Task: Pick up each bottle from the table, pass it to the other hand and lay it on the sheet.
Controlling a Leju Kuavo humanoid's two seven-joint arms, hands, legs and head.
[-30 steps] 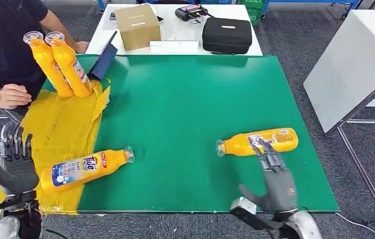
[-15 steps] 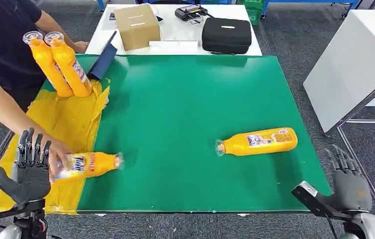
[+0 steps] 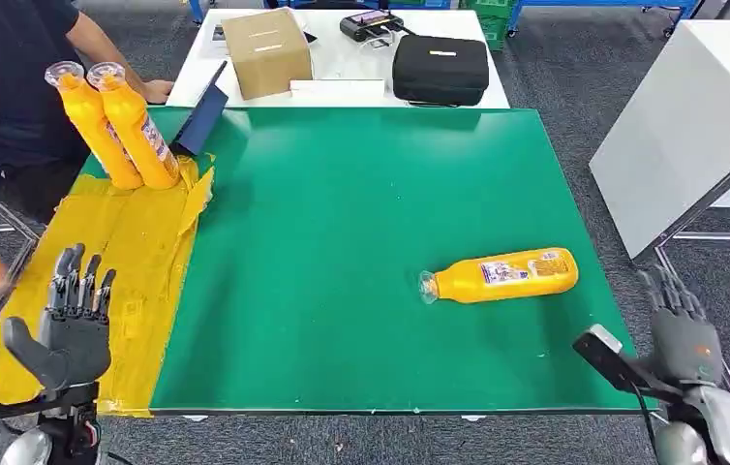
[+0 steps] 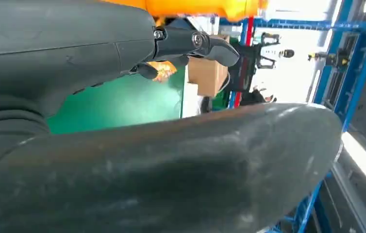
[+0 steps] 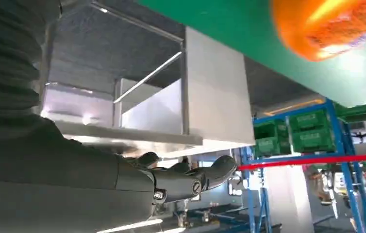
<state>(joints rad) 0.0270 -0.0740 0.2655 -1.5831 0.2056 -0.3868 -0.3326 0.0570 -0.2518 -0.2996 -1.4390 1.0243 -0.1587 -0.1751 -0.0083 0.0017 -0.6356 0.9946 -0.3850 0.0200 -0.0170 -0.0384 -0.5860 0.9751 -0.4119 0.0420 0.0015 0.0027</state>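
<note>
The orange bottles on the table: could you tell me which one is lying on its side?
The bottle on the green mat near the right hand; the two bottles by the yellow sheet stand up.

Open green table in the middle, clutter at the far-left corner and far edge

One bottle (image 3: 500, 275) lies on its side near the right edge of the green table (image 3: 342, 223), with bare green all around it. The yellow sheet (image 3: 124, 262) along the left side is bare across its near part; two upright bottles (image 3: 114, 126) and a dark tablet (image 3: 201, 118) crowd its far corner. A person (image 3: 13, 87) leans in there. Beyond the far edge stand a cardboard box (image 3: 266, 50) and a black case (image 3: 441, 68). The left hand (image 3: 69, 325) hovers with fingers spread over the sheet's near-left part; the right hand (image 3: 685, 339), fingers apart, is off the table's near-right corner.
</note>
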